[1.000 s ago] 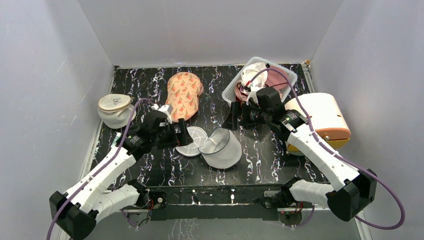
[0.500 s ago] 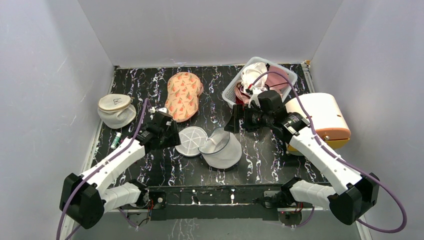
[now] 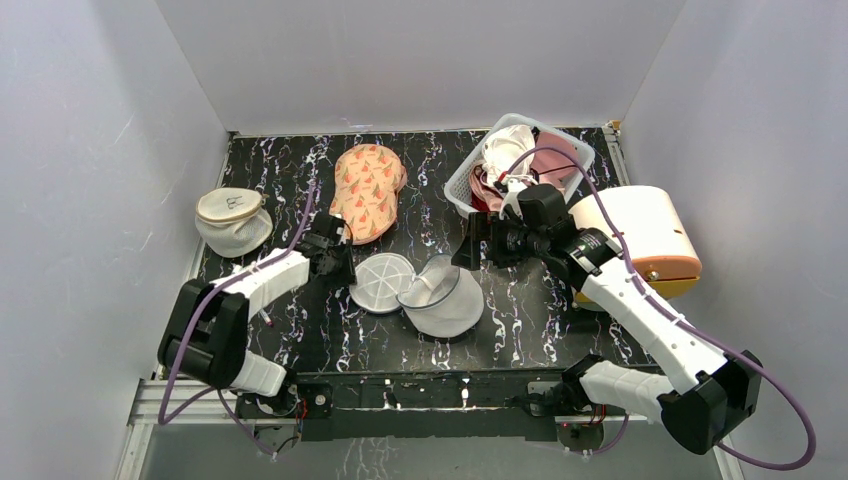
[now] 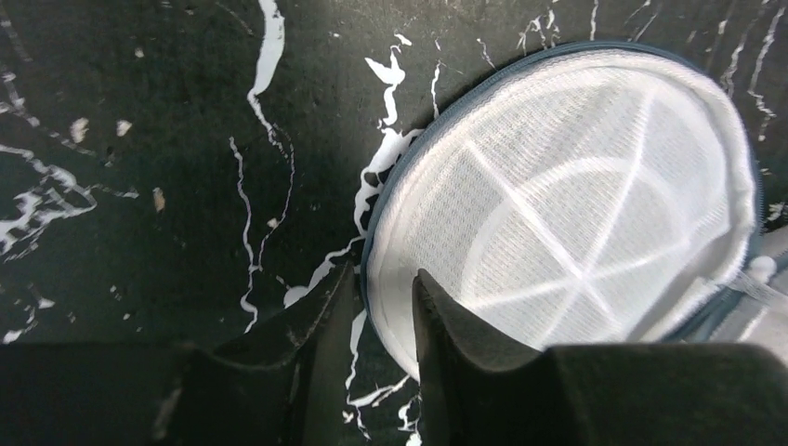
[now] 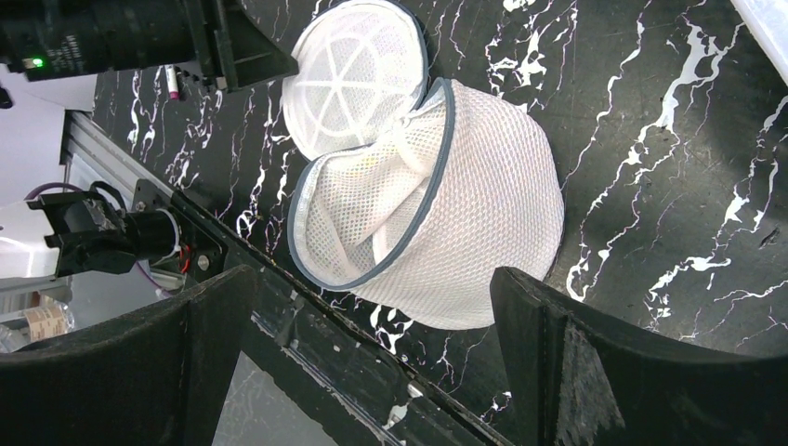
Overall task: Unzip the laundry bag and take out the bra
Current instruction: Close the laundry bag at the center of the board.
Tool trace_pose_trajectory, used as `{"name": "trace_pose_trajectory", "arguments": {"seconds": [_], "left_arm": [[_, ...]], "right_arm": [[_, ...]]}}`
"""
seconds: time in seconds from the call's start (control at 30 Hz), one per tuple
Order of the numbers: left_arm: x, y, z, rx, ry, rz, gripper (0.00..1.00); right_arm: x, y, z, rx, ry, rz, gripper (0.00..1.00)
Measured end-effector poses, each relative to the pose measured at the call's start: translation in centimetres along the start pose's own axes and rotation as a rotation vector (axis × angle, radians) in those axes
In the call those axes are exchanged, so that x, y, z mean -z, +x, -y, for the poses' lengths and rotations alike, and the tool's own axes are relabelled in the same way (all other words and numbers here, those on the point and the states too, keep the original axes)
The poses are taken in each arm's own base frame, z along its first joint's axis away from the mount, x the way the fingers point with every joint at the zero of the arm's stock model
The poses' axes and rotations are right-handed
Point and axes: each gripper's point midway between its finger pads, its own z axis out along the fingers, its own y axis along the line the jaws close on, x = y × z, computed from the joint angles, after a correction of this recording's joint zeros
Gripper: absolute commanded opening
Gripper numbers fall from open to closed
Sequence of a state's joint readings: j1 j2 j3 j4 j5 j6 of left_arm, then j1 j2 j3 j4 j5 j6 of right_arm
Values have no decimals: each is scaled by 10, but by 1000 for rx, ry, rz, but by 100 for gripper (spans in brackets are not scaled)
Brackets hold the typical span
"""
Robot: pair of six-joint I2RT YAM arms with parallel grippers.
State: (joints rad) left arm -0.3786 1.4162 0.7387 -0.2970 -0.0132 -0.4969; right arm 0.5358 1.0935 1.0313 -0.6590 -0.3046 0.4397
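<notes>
The laundry bag (image 3: 447, 298) lies unzipped at the table's middle, mouth gaping toward the arms. Its round mesh lid (image 3: 383, 283) is folded out flat to the left. My left gripper (image 3: 340, 262) is at the lid's left edge. In the left wrist view it (image 4: 383, 279) is narrowed to a small gap astride the lid's blue rim (image 4: 372, 232), with a dark sliver beside one finger. My right gripper (image 3: 468, 240) hovers wide open and empty behind the bag (image 5: 446, 214). A whitish rounded cup, apparently the bra (image 3: 508, 143), lies in the basket.
The white basket (image 3: 458, 188) at back right also holds a pink garment (image 3: 553, 157). A cream and orange case (image 3: 645, 238) stands at the right edge. An orange patterned pouch (image 3: 367, 188) lies at back centre. A mesh pouch with a cream top (image 3: 232, 218) sits far left.
The left arm has come down toward the table while its jaws went from wide open to a narrow gap at the lid's rim. The right arm has barely moved.
</notes>
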Motion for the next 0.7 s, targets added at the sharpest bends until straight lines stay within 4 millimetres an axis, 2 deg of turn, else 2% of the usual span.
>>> {"name": "trace_pose_trajectory", "arguments": {"seconds": [0.1,0.27,0.3,0.37,0.43,0.6,0.7], "left_arm": [[-13,3,-2,-14,-7,-21,27],[-17,-2,4,-25,21,-9,29],[-18,-3,5,-26,24,-5,25],[-19,-5,5,-25,22,-2,7],[-19,-6,2,-19,3,4,0],[-18,-6,-4,-4,-27,25,0],[-10,-2,-14,-6,-71,24,0]], "right_arm": [[1,1,0,1,1,5,98],[0,5,3,-2,5,-3,98],[0,5,3,-3,5,-4,98],[-1,7,4,-4,7,-8,98],[-1,7,4,-5,7,-9,98],[-1,7,4,-7,6,-9,98],[-1,8,3,-9,3,-11,98]]}}
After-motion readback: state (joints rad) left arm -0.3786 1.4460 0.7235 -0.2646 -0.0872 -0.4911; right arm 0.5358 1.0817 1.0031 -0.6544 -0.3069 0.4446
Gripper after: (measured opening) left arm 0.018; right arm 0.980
